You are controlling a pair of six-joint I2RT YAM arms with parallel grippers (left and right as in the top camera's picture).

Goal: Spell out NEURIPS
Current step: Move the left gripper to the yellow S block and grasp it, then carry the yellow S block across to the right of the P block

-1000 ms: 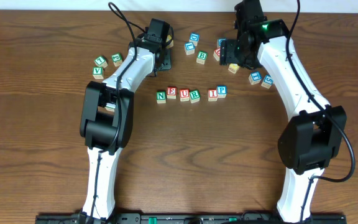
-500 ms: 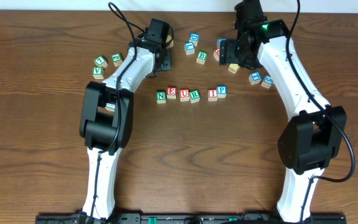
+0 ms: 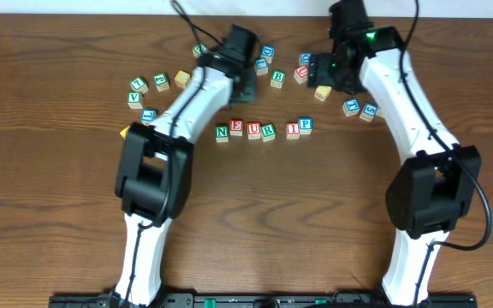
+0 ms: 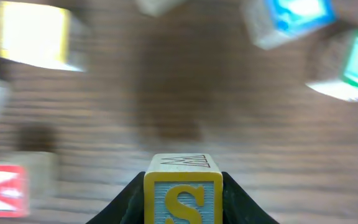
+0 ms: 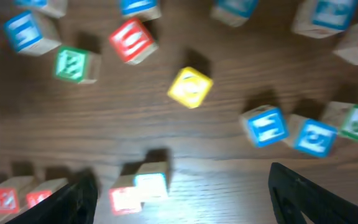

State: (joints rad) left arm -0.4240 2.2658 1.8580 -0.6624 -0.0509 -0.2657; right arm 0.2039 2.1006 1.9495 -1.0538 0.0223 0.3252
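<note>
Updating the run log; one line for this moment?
left gripper: shut on S cube | right gripper: open, empty | row reads NEURIP

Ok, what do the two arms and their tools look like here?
The left arm and right arm are alike: white tube-like links joined by bulky black housings, with black cables looping off them. A small green light glows on the right arm's black wrist block. The left tool and right tool have plain black fingers. No readable markings show.
</note>
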